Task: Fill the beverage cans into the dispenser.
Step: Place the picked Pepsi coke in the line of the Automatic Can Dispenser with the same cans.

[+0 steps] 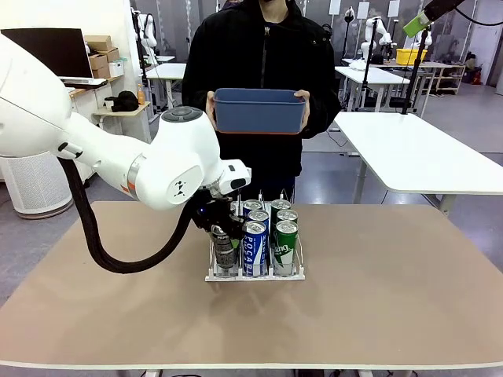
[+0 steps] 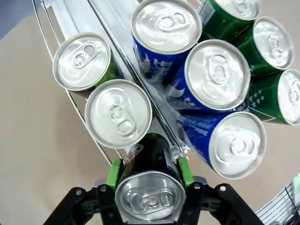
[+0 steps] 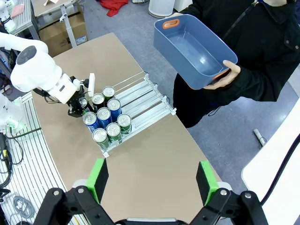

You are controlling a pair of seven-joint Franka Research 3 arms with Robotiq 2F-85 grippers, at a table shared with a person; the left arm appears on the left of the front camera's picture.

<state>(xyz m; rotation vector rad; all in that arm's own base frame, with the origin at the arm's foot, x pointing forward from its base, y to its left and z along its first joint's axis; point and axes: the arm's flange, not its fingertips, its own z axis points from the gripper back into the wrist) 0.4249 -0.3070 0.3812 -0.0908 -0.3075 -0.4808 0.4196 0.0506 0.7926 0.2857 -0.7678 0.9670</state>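
Dark can (image 2: 149, 187) stands upright, pinched in my left gripper (image 2: 149, 180), at the front of its dispenser (image 1: 255, 274) lane, two cans directly behind; my right gripper (image 3: 152, 180) is spread, well apart.

Dispenser (image 1: 255, 274) is set mid-table (image 1: 393, 298), front lip toward the robot. Three lanes are loaded: cans (image 1: 255, 248) are lined up in the middle and right lanes, with more in the left lane. One can (image 2: 149, 187) is clamped between the left gripper's (image 2: 149, 176) pads at the left lane, just beside the next can. Tub (image 1: 259, 110) is held behind the table, above it, by the person's hands (image 1: 211, 102).
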